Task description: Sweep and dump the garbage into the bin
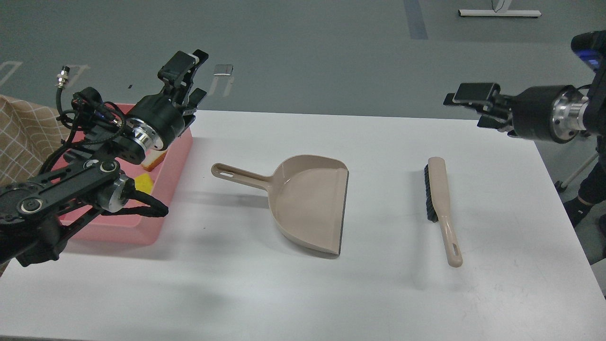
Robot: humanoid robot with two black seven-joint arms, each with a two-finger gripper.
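The pink bin point(176, 158) stands at the table's left, mostly hidden behind my left arm. Inside it I see part of the white bread piece point(153, 164) and the yellow sponge block point(143, 182). My left gripper point(190, 79) is raised above the bin's far right corner, open and empty. My right gripper point(466, 111) is high over the table's far right edge, open and empty, well above the brush.
An empty beige dustpan point(307, 203) lies at the table's middle, handle pointing left. A beige brush point(440, 203) with black bristles lies flat to its right. A checked cloth point(23, 137) hangs at the far left.
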